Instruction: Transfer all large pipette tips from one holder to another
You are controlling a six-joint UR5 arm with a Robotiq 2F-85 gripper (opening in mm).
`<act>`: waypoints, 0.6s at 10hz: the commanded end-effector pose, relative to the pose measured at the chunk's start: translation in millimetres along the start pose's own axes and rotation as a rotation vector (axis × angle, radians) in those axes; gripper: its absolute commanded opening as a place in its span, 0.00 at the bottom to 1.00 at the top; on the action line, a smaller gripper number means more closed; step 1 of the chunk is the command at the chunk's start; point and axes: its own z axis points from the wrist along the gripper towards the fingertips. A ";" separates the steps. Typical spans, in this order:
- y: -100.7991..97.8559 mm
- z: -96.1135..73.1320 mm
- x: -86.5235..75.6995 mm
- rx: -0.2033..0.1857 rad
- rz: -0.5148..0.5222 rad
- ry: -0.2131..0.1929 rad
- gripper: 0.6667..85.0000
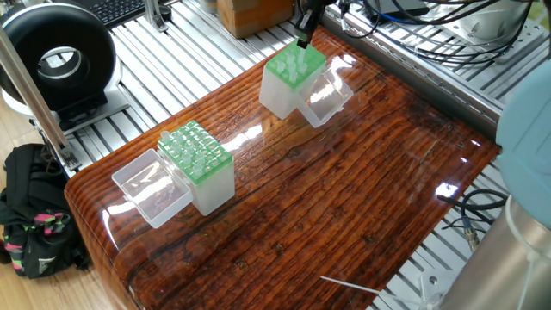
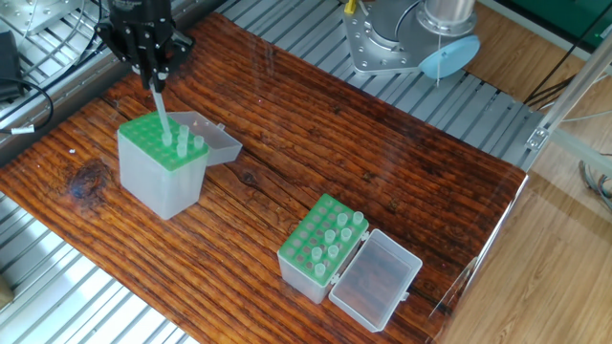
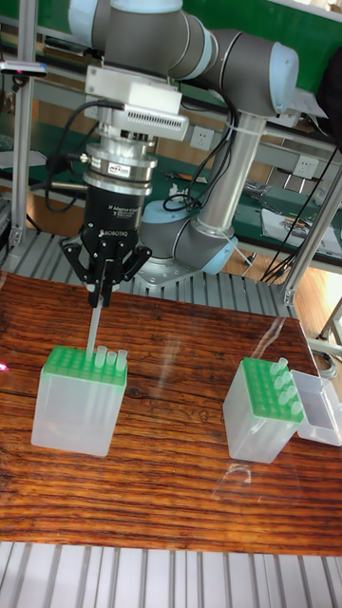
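The gripper (image 3: 100, 296) is closed on a pipette tip (image 3: 93, 331) that stands nearly upright, its lower end in the green-topped holder (image 3: 80, 399).

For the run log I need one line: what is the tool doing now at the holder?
tool: shut on pipette tip | tip: upright, lower end in green grid of holder | other holder: tips seated, lid open
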 end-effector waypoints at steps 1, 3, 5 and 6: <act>4.0 -7.2 2.6 -0.007 0.008 -0.010 0.00; 9.0 -9.3 6.1 -0.022 0.025 -0.003 0.00; 11.8 -13.9 11.8 -0.024 0.028 0.001 0.00; 14.1 -18.1 16.2 -0.024 0.028 0.001 0.00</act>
